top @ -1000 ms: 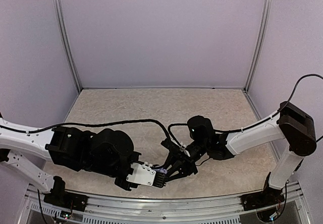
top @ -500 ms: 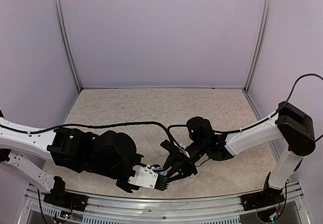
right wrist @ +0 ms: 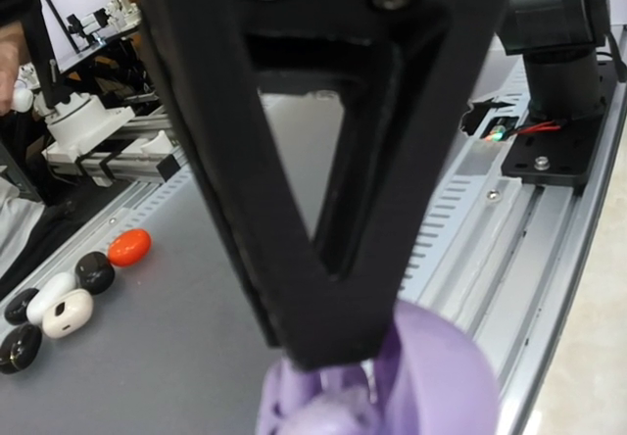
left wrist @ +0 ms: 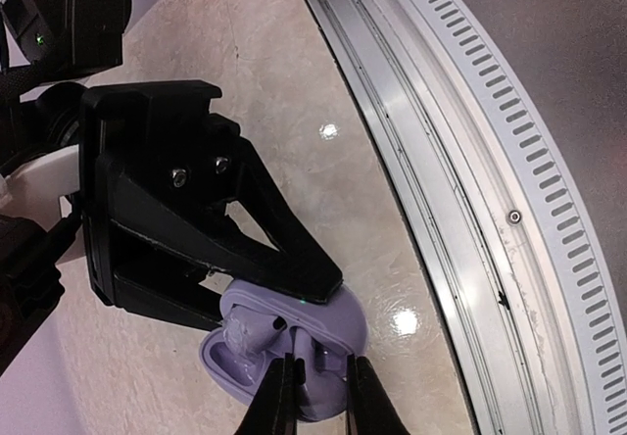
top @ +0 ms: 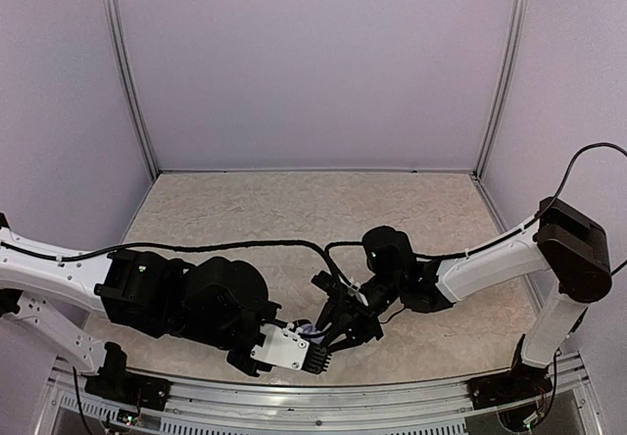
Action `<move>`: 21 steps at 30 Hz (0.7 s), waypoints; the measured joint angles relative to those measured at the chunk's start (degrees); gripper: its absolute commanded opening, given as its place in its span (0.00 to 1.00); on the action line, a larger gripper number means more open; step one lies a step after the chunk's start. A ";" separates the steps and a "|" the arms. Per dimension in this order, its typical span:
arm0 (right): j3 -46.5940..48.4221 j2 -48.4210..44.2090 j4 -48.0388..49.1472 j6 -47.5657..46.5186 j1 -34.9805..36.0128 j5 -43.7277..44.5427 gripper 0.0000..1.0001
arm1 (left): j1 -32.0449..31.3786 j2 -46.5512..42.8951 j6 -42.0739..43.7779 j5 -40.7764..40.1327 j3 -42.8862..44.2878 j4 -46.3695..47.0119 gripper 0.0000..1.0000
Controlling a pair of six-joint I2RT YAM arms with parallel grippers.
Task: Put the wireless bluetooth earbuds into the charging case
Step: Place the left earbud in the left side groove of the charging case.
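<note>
Marbled tabletop (top: 294, 210) lies beneath. My left gripper (left wrist: 319, 396) pinches what I judge to be a lavender earbud (left wrist: 315, 368) (tight view) over the open charging case (left wrist: 338, 317) directly below my fingertips. My right gripper (left wrist: 329, 283), closed on the case, holds it just beyond. Risk: a tilted bud jams, or pushing skids the case.

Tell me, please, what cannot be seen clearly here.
- Top view: case tiny, half under the right gripper.
- Left wrist: right gripper covers part of the case; frame edge cuts its front, so what the left gripper pinches is unclear.
- Right wrist: own finger blocks the case interior.
</note>
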 measured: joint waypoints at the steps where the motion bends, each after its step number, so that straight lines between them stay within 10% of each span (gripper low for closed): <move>1: 0.00 0.04 0.04 0.00 0.00 -0.04 0.00 | -0.07 0.04 0.07 -0.17 0.00 0.02 0.14; 21: 0.02 1.38 0.46 0.20 1.46 -0.39 0.00 | -1.57 1.09 1.46 -1.42 0.02 -0.42 0.27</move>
